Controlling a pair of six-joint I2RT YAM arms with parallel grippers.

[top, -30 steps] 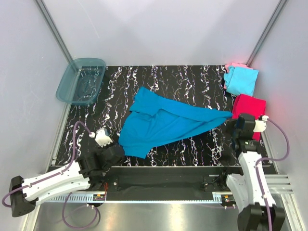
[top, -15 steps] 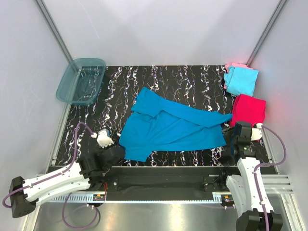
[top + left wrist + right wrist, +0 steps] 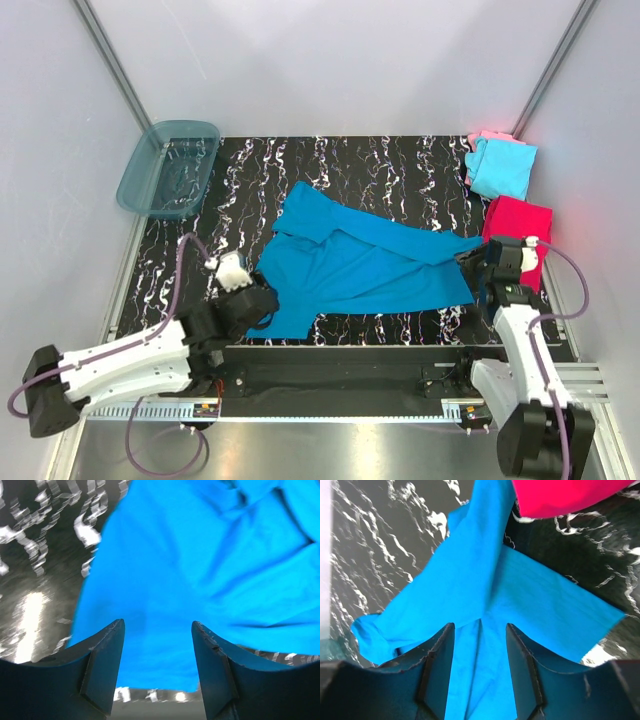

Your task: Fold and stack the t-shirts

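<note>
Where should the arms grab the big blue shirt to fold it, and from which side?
Probably its near corners, from the arms' side: left gripper on the left one, right gripper on the right. The shirt lies spread with those edges free, jaws open above them.

No text, label, brand or number is readable anywhere.

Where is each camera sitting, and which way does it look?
Top external: high up behind the arms, looking down at the table; both arms show, with the left gripper and right gripper at either end of the teal-blue t-shirt.
Left wrist: on the left arm, looking past its own two fingers at the shirt's edge.
Right wrist: on the right arm, looking past its own fingers along the shirt, with the magenta-red t-shirt at the top.
Shared: all three show the teal-blue t-shirt.
</note>
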